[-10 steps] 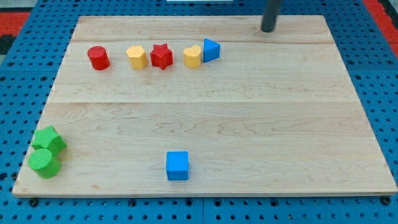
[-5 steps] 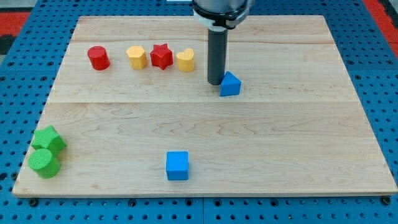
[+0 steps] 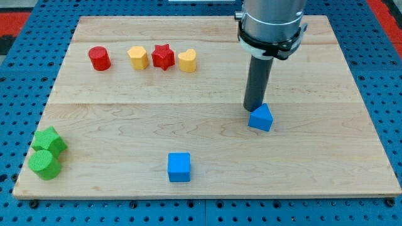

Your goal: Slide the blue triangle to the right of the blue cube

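The blue triangle [image 3: 261, 118] lies on the wooden board right of centre. My tip [image 3: 252, 110] touches its upper left side. The blue cube [image 3: 179, 167] sits near the board's bottom edge, below and to the left of the triangle. The rod rises from the tip to the arm at the view's top.
A row near the board's top left holds a red cylinder [image 3: 99, 58], a yellow hexagon [image 3: 138, 58], a red star [image 3: 163, 56] and a yellow heart [image 3: 186, 61]. Two green blocks [image 3: 47, 150] sit at the bottom left corner.
My tip came down from the top edge, met the blue triangle beside the yellow heart, and pushed it down and to the right to the board's middle right.
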{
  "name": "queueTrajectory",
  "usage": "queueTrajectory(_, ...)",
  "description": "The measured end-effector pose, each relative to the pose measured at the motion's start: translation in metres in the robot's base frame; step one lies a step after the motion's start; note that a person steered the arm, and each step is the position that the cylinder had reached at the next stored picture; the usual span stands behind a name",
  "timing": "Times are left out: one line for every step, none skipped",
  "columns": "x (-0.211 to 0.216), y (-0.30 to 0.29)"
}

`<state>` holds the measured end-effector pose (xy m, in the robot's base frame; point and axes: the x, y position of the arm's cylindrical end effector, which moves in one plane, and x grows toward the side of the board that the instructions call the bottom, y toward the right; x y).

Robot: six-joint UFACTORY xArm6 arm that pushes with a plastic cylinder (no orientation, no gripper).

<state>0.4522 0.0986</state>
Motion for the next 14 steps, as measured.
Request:
queueTrajectory(-0.003, 0.044)
queueTrajectory(0.017, 0.049)
queueTrajectory(0.026, -0.004)
queueTrajectory(0.017, -0.064)
queueTrajectory(0.022, -0.105)
queueTrajectory(0.056, -0.152)
queueTrajectory(0.073, -0.149)
queueTrajectory(0.079, -0.128)
queueTrajectory(0.062, -0.120)
queueTrajectory(0.062, -0.085)
queueTrajectory(0.053, -0.056)
queueTrajectory(0.086, -0.042)
queueTrajectory(0.090, -0.080)
queueTrajectory(0.090, -0.087)
